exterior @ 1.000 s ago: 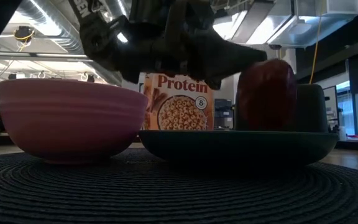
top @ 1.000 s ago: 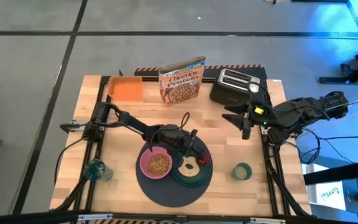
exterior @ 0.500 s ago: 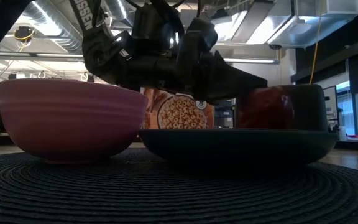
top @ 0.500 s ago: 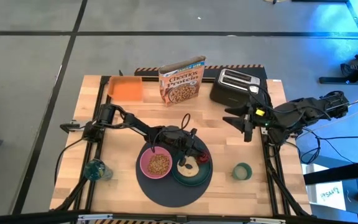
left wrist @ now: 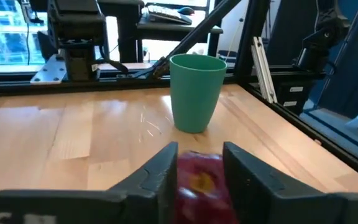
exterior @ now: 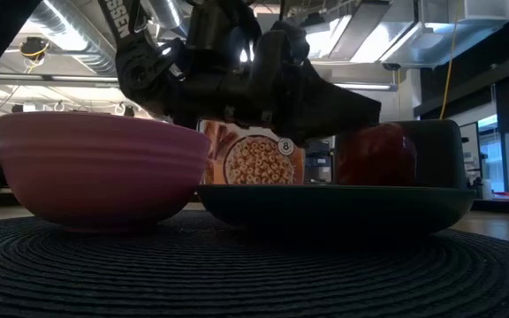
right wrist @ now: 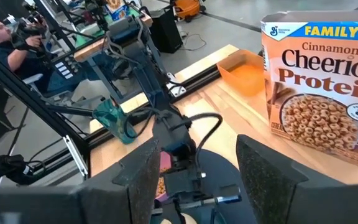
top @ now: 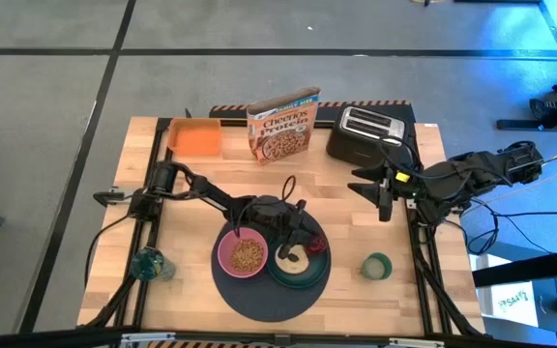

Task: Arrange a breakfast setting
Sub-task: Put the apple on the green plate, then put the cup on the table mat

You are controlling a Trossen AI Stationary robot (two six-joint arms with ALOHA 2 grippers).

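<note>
The left arm reaches from the table's left edge toward the middle, elbow bent, its forearm low and running rightward; the left gripper point(top: 300, 242) hangs low near the table's front centre, pointing toward the right side; in the left wrist view its fingers point(left wrist: 160, 171) stand slightly apart, one on each side of the red piece point(left wrist: 197, 180), whether touching it cannot be told; the right arm comes in from the table's right edge, folded, and waits above the right rear part; the right gripper point(top: 380, 188) points leftward and down, its fingers point(right wrist: 145, 168) spread with nothing between them.
</note>
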